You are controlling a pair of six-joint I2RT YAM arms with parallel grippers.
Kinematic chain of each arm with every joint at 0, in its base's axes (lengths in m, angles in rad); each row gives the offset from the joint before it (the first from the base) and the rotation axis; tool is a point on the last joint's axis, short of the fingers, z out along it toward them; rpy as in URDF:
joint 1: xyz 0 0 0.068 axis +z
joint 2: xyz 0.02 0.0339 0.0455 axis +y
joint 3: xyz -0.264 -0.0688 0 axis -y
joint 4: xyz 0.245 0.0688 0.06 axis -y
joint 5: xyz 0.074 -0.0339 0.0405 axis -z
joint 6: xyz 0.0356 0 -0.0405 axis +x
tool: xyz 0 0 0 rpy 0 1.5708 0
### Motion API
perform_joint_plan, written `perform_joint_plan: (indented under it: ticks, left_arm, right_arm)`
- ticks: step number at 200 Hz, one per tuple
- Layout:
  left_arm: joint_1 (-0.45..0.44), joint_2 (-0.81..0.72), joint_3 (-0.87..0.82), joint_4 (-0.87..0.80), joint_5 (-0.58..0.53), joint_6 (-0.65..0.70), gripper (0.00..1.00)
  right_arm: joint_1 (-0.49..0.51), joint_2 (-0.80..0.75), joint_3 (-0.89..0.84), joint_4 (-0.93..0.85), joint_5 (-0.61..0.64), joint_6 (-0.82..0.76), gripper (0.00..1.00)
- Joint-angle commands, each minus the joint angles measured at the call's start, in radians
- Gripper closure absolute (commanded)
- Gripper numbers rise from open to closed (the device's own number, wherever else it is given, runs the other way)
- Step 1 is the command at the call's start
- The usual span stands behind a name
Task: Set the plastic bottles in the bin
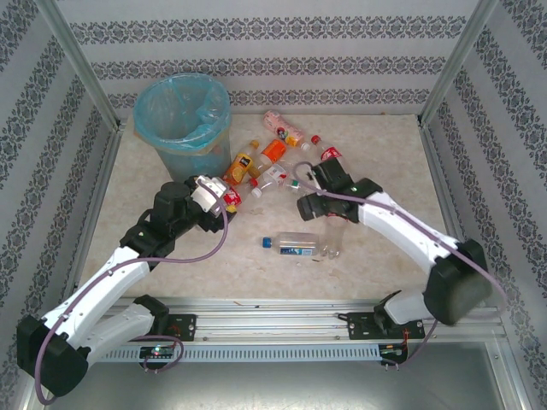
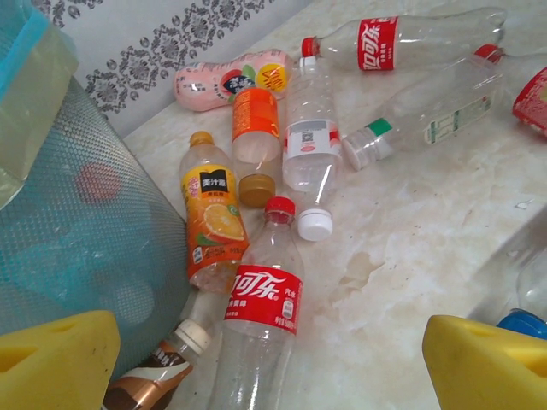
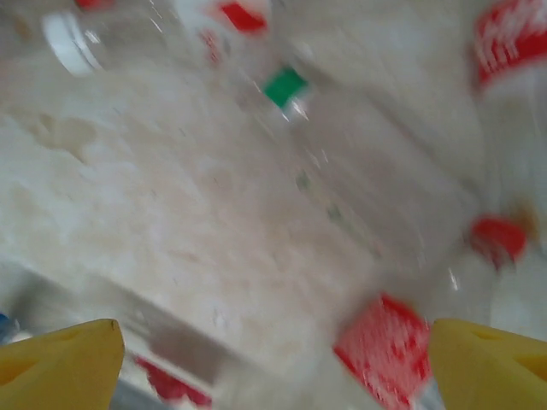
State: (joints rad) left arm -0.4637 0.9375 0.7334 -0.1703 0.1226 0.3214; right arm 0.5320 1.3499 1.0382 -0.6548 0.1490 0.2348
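The round grey-blue bin (image 1: 192, 158), lined with a light-blue bag (image 1: 171, 98), stands in the far left corner of the table (image 1: 385, 273). Most of the plastic bottles (image 1: 273, 151) lie heaped just beside it along the far edge, so each is a short carry.

The left gripper (image 2: 273, 359) hangs over a clear bottle with a red label (image 2: 263, 299) in Chinese Coca-Cola script. Its yellow jaws are spread wide and empty, likely lining up to take it. Next to it lies an orange juice bottle (image 2: 212, 218) marked 美汁源.

The right gripper (image 3: 273, 359), jaws likewise wide and holding nothing, hovers above a clear red-capped bottle (image 3: 286, 85). That view is blurred and its labels are unreadable.
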Motion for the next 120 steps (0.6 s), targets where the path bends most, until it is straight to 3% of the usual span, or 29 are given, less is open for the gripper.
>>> perform_joint_plan:
  ticks: [1, 37, 90, 120]
  left_arm:
    - [-0.005, 0.011, 0.029, 0.043, 0.069, -0.052, 0.08]
    - [-0.008, 0.016, 0.035, 0.035, 0.107, -0.067, 0.08]
    - [-0.007, 0.02, 0.032, 0.038, 0.104, -0.071, 0.08]
    - [-0.008, 0.014, 0.029, 0.038, 0.095, -0.067, 0.08]
  right_arm:
    - [-0.031, -0.104, -0.109, -0.028, 0.071, 0.229, 0.04]
    - [-0.107, -0.151, -0.235, 0.015, 0.042, 0.313, 0.03]
    - [-0.164, -0.057, -0.297, 0.124, -0.102, 0.321, 0.05]
    - [-0.199, 0.023, -0.328, 0.187, -0.179, 0.333, 0.1]
